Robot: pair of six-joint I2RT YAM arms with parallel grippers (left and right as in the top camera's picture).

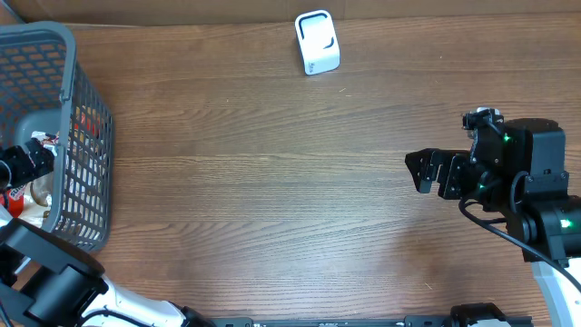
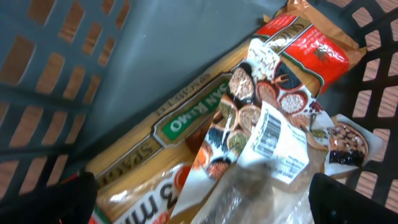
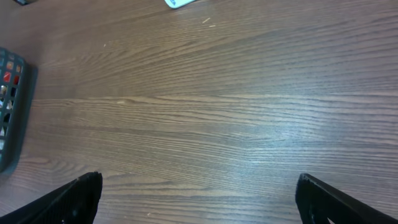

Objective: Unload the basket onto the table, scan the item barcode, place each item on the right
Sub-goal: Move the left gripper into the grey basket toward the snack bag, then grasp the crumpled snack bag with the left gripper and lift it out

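In the left wrist view my left gripper (image 2: 202, 202) hangs open inside the grey basket (image 1: 86, 173), just above the packed goods. Between its fingers lies a clear bag printed with beans (image 2: 249, 112) that carries a white barcode label (image 2: 268, 134). Under the bag is a spaghetti packet (image 2: 180, 121), and its red end (image 2: 311, 46) lies further back. The white scanner (image 1: 317, 42) stands at the far edge of the table. My right gripper (image 1: 427, 171) hovers open over bare wood at the right, holding nothing.
The basket's mesh walls (image 2: 56, 68) close in around my left gripper. The right wrist view shows brown table (image 3: 205, 106) with the basket's corner (image 3: 12, 106) at far left and the scanner's edge (image 3: 180, 3) at the top.
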